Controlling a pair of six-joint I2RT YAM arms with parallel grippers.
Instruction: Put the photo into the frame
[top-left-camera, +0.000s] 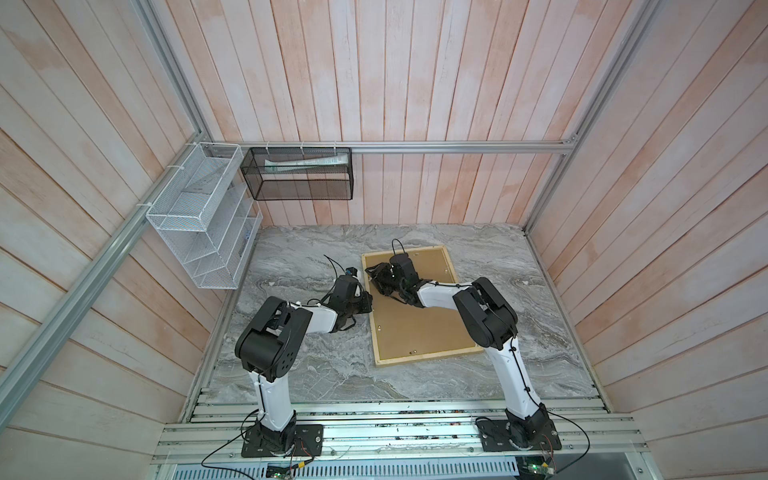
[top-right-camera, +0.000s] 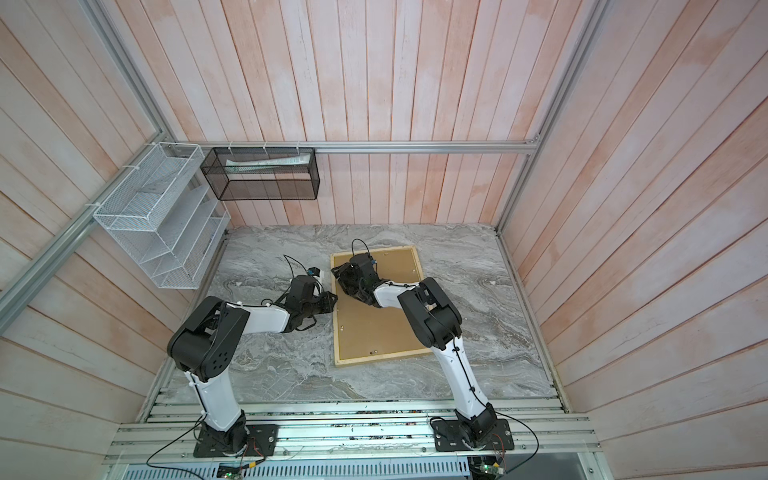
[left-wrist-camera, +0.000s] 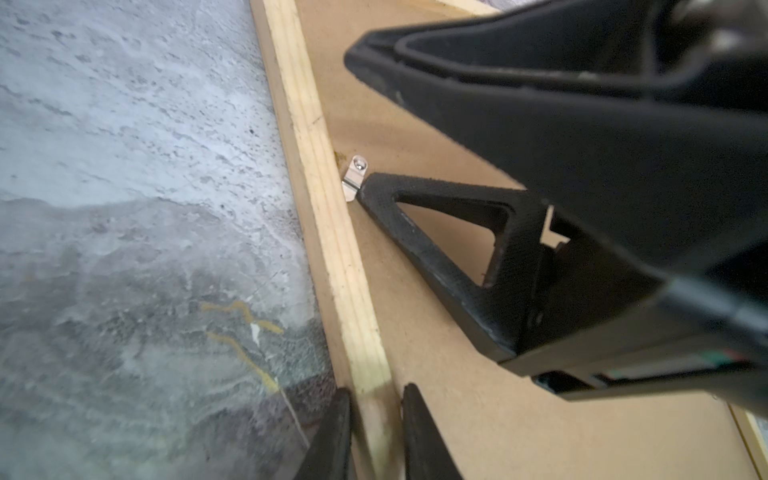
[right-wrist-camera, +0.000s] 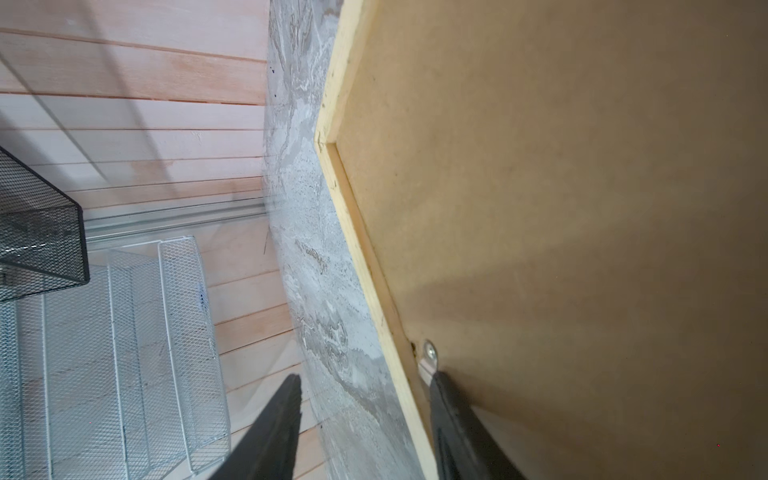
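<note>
Left tool (left-wrist-camera: 376, 390) pinches frame (left-wrist-camera: 316, 166) rail (back up); right tool (right-wrist-camera: 365, 377) touches clip (right-wrist-camera: 430, 357).

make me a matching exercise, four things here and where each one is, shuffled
1 pale wooden picture frame
2 black wire mesh basket
3 white wire mesh rack
4 small silver metal clip

a on the left wall
b flat on the grey marble table
c on the brown backing board by the right gripper
d on the back wall

Pairs: 1-b, 2-d, 3-a, 4-c

Jaws apart, the right gripper (right-wrist-camera: 365, 377) touches one fingertip to the metal clip (right-wrist-camera: 430, 358) at the edge of the frame (right-wrist-camera: 358, 257).
</note>
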